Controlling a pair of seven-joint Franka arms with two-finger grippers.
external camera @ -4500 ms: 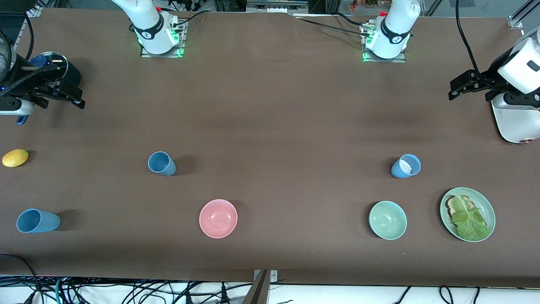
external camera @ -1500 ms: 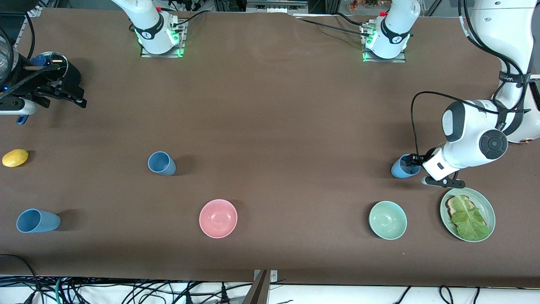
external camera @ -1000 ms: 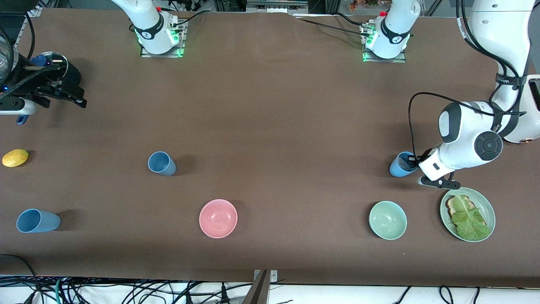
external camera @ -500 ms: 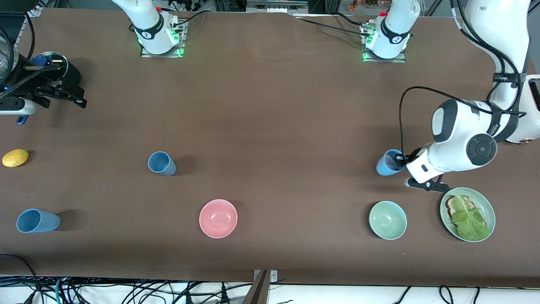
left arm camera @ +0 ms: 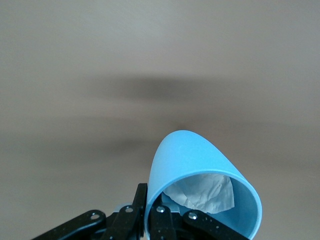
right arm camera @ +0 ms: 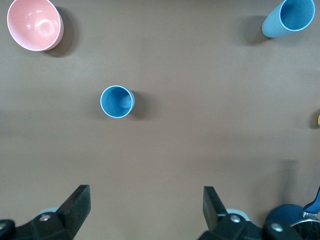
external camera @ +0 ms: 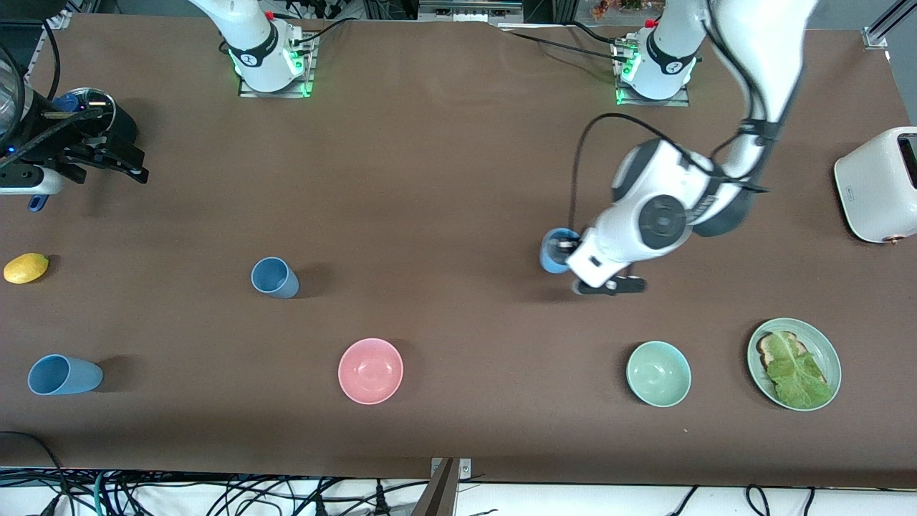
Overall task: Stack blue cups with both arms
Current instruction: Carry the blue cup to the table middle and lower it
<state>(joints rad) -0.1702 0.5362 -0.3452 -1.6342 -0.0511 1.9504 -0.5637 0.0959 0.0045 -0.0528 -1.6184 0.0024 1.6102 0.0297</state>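
My left gripper (external camera: pixel 567 256) is shut on the rim of a light-blue cup (external camera: pixel 554 251) and holds it over the table between the pink and green bowls' positions. In the left wrist view the fingers pinch the cup's wall (left arm camera: pixel 200 170), one inside and one outside, and crumpled white paper (left arm camera: pixel 202 192) lies in the cup. A second blue cup (external camera: pixel 274 277) stands toward the right arm's end; it also shows in the right wrist view (right arm camera: pixel 117 101). A third blue cup (external camera: pixel 63 375) stands nearer the front camera, at that end (right arm camera: pixel 290 17). My right gripper (external camera: pixel 132 166) is open and empty (right arm camera: pixel 145 200) and waits.
A pink bowl (external camera: pixel 370 370), a green bowl (external camera: pixel 658 373) and a green plate (external camera: pixel 835 362) with toast and lettuce sit near the front edge. A lemon (external camera: pixel 26 267) and a navy pot (external camera: pixel 93 107) are at the right arm's end, a white toaster (external camera: pixel 877 183) at the left arm's end.
My left arm came down, shut on the cup beside the plate and has carried it toward the table's middle. The right arm has not moved.
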